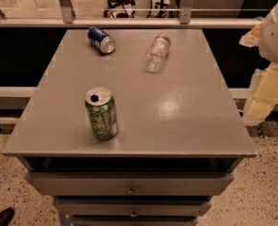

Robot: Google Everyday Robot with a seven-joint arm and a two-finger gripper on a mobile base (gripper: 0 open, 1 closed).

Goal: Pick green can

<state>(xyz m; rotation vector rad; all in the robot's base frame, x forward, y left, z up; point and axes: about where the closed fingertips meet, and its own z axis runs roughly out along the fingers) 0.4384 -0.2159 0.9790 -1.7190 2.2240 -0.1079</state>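
Note:
The green can [101, 113] stands upright on the grey cabinet top [176, 112], near its front left; it has a green and white patterned body and a silver top with an open pull-tab hole. My gripper [262, 98] hangs off the right edge of the cabinet, beyond the table top, far to the right of the can and not touching it. It holds nothing that I can see.
A blue can [101, 39] lies on its side at the back left. A clear plastic bottle [158, 52] lies on its side at the back centre. Drawers [131, 188] sit below the front edge. A railing [129, 21] runs behind.

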